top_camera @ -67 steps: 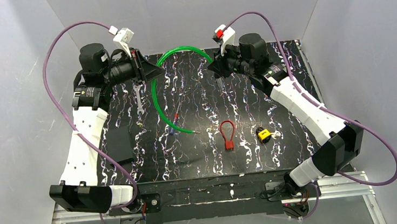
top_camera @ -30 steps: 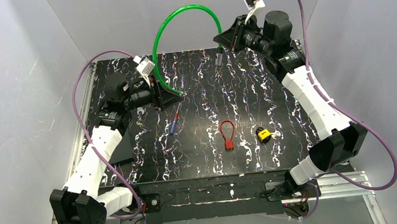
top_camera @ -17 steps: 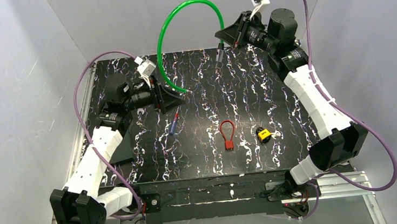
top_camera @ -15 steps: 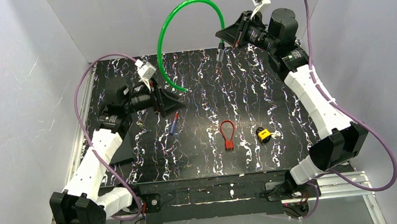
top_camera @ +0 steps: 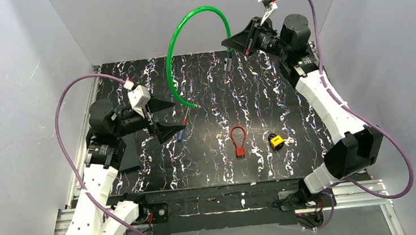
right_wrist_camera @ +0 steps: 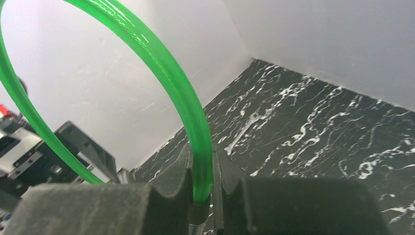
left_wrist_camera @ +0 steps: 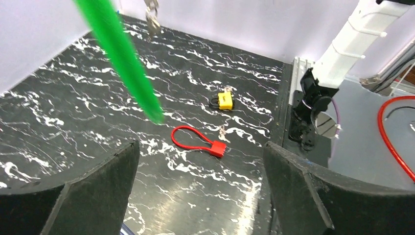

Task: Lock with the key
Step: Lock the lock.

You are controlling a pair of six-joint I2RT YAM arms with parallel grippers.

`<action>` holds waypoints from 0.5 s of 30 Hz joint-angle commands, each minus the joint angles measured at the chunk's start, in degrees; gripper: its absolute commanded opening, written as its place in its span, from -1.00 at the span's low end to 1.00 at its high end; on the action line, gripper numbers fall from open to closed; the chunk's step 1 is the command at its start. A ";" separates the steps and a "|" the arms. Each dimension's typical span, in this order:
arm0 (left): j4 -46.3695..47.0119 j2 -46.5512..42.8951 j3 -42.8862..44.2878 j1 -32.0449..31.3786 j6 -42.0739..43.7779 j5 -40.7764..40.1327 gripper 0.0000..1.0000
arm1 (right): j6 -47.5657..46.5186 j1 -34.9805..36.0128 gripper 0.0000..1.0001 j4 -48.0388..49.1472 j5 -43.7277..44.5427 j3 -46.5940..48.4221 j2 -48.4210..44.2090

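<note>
The lock (top_camera: pixel 276 140), a small yellow padlock, lies on the black marbled table at the right, also visible in the left wrist view (left_wrist_camera: pixel 225 100). The key (top_camera: pixel 289 141) is a tiny silvery piece just to the right of it. My left gripper (top_camera: pixel 167 119) hovers open over the table's left part with nothing between its fingers (left_wrist_camera: pixel 199 149). My right gripper (top_camera: pixel 232 40) is raised at the back, shut on one end of a green tube (top_camera: pixel 187 34). The jaws (right_wrist_camera: pixel 200 164) pinch that tube (right_wrist_camera: pixel 161 63) just above its dark fitting.
The tube's free end (top_camera: pixel 193 104) hangs over the table near my left gripper. A blue-handled screwdriver (top_camera: pixel 182 130) lies beside the left fingers. A red loop piece (top_camera: pixel 238 140) sits left of the lock. A spanner (right_wrist_camera: pixel 244 132) lies at the back left. White walls enclose the table (top_camera: pixel 222 173).
My left gripper has opened wide and pulled back toward the near left. The right gripper still holds the tube up at the back.
</note>
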 commanded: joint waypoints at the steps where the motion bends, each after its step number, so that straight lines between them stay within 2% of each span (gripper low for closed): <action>1: 8.44 2.60 0.75 0.15 -0.68 0.06 0.87 | 5.44 -0.04 -0.97 10.79 -5.42 -1.11 -3.81; 7: 16.88 5.92 1.78 -0.25 -4.98 3.41 0.78 | 10.05 -0.04 -0.97 15.63 -7.62 -2.71 -3.97; 15: 17.59 8.07 4.58 -1.86 -4.51 6.11 0.63 | 14.49 -0.04 -0.97 20.31 -8.76 -3.88 -2.72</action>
